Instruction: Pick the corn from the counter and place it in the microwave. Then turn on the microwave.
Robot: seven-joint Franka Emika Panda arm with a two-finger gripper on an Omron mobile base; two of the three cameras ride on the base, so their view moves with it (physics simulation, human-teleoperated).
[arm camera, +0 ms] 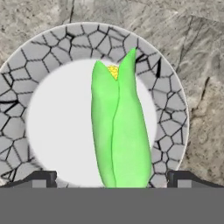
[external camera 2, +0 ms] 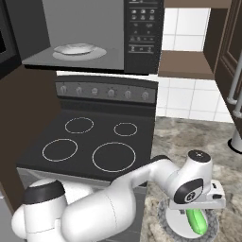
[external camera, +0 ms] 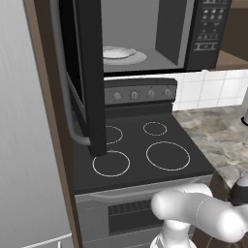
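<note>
On the left we see the microwave (external camera 2: 90, 35) with its door (external camera: 85, 77) swung open above the black stovetop (external camera 2: 90, 142). To the right, on the marbled bench (external camera 2: 198, 137), the corn (arm camera: 118, 131) lies on a round plate (arm camera: 52, 57) with a cracked grey rim. Our pincer (arm camera: 111, 177) hangs just above it, released and wide, its tips straddling the cob without gripping it.
</note>
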